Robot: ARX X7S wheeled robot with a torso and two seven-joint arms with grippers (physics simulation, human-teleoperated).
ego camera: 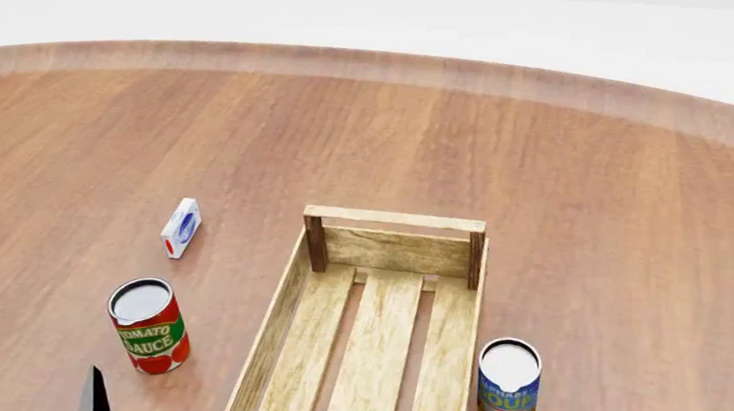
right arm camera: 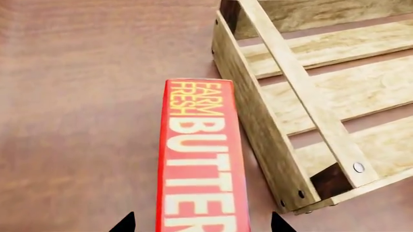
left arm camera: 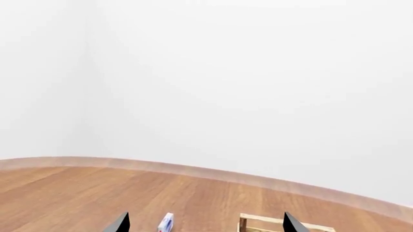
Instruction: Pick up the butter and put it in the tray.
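A: Where was the butter (right arm camera: 201, 159)?

B: In the right wrist view it lay on the wooden worktop (right arm camera: 84, 96) just beside the tray (right arm camera: 258, 121), outside a short wall, with the right gripper (right arm camera: 201, 223) over its near end. The fingers (right arm camera: 124, 223) stood wide, one tip on either side of the carton.

A: And the left gripper (left arm camera: 205, 223)?

B: Its fingers were spread wide, holding nothing. Beyond them a small white-blue box (left arm camera: 166, 223) stood on the worktop. The head view showed a tomato sauce can (ego camera: 150, 325) left of the tray and another can (ego camera: 507, 382) on its right
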